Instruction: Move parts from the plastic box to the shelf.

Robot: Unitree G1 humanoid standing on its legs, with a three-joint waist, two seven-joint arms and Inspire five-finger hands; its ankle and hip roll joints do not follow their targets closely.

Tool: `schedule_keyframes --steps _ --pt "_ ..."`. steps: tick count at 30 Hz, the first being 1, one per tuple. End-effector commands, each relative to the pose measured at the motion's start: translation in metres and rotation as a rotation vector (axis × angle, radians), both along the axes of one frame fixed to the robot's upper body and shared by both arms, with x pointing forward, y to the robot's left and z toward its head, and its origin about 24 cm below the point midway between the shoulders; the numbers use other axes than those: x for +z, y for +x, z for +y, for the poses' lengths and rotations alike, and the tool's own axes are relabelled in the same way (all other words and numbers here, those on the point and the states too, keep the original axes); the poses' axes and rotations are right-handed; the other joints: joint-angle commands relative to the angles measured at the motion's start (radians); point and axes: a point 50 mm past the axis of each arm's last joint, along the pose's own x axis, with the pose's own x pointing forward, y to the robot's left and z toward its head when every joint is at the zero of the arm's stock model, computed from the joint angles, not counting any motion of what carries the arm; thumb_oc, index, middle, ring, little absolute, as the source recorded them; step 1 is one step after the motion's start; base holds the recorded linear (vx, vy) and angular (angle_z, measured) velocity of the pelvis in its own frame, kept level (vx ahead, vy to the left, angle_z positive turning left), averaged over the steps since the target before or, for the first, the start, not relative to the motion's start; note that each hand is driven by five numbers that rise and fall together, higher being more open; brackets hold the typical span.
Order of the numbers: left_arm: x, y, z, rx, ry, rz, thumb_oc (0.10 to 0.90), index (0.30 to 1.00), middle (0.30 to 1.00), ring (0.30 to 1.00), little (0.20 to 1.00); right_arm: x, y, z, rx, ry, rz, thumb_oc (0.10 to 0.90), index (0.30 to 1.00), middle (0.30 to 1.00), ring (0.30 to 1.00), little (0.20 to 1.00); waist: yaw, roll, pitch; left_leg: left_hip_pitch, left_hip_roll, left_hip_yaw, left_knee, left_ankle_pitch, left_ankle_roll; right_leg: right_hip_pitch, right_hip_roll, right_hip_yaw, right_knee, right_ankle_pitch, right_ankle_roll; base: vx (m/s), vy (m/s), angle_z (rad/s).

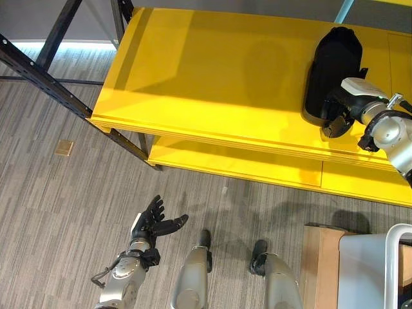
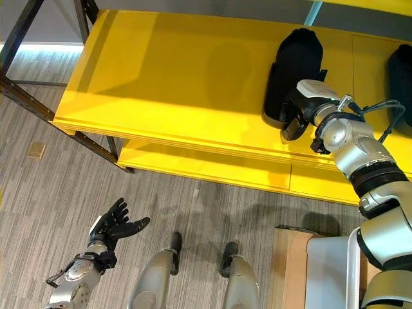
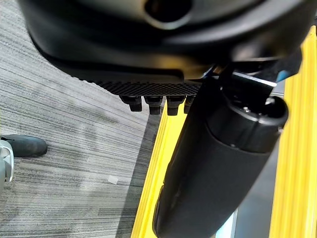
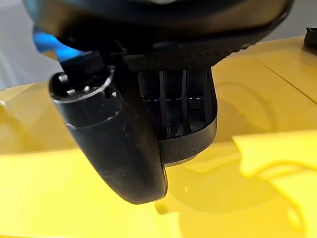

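The yellow shelf is taking up the upper part of the head views, its top board running from about 10 o'clock across to 3 o'clock, with a lower yellow board showing just beneath its front edge. Dark metal uprights are slanting down at 9 to 10 o'clock, standing on the grey striped floor.

A black part is lying on the top board at about 1 o'clock, long and rounded, its far end pointing toward 12 o'clock. A second dark part is sitting on the same board at the 3 o'clock edge, well apart from the first.

The right hand is reaching in from 3 o'clock and resting at the near end of the black part — touching it. In the right wrist view the part's ribbed black end is sitting on the yellow board just past the thumb; whether the fingers are curled round it or lying straight, I cannot tell.

At 5 o'clock a pale wooden board and the light-coloured plastic box are showing by the lower edge.

The left hand is hanging low at 7 o'clock over the floor, fingers spread and relaxed, holding nothing — its fingertips are showing straight in the left wrist view.

A small tan square is lying on the floor at 9 o'clock.
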Motion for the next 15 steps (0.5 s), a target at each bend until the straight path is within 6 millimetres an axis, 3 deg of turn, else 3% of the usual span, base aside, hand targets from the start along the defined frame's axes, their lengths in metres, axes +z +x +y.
schedule_keyframes --steps 1,15 --pt "0.0296 0.0058 0.0126 -0.031 0.052 -0.156 0.9 1.0 1.0 1.0 1.0 0.0743 -0.0089 -0.0003 0.005 -0.104 -0.238 0.4 0.3 0.3 0.3 0.3 0.012 -0.029 -0.053 -0.017 0.085 -0.046 0.036 -0.005 -0.039 0.092 -0.078 0.057 -0.065 0.007 0.099 0.0 -0.045 0.02" --pt "0.0308 0.007 0.0133 -0.028 0.052 -0.164 0.9 1.0 1.0 1.0 1.0 0.0756 -0.01 0.0006 0.014 -0.141 -0.222 0.4 0.3 0.3 0.3 0.3 0.016 -0.02 -0.044 -0.016 0.084 -0.057 0.009 0.014 -0.046 0.08 -0.078 0.048 -0.049 0.0 0.094 0.0 -0.008 0.01"
